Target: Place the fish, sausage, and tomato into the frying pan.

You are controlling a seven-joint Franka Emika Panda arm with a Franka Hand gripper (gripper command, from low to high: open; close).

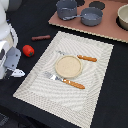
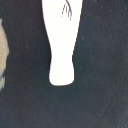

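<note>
**Fish filled the wrist view; fingers out of clear sight**

Fish (image 2: 62, 45) lay flat on the dark table (image 2: 100, 100) in the wrist view, a white piece narrowing to a waist and then a rounded end, its upper part cut off by the frame edge. No fingers showed in that view, and in the exterior view the arm's end at the exterior view's left edge was a blur of white and grey parts, so whether the fingers (image 1: 15, 73) were open or closed, or held anything, could not be told. The fish's white end could be made out beside the gripper in the exterior view.

Near the arm sat the tomato (image 1: 28, 50) on the table, with the sausage (image 1: 40, 37) lying a little beyond it, apart from it. A pale placemat (image 1: 95, 75) carried a round tan plate (image 1: 68, 66) between a fork (image 1: 64, 80) and a second orange-handled utensil (image 1: 80, 56). Farther back, a brown board (image 1: 107, 30) held the frying pan (image 1: 91, 16) beside a deeper grey pot (image 1: 66, 8); a beige bowl (image 1: 123, 16) was cut off at the exterior view's right edge.
</note>
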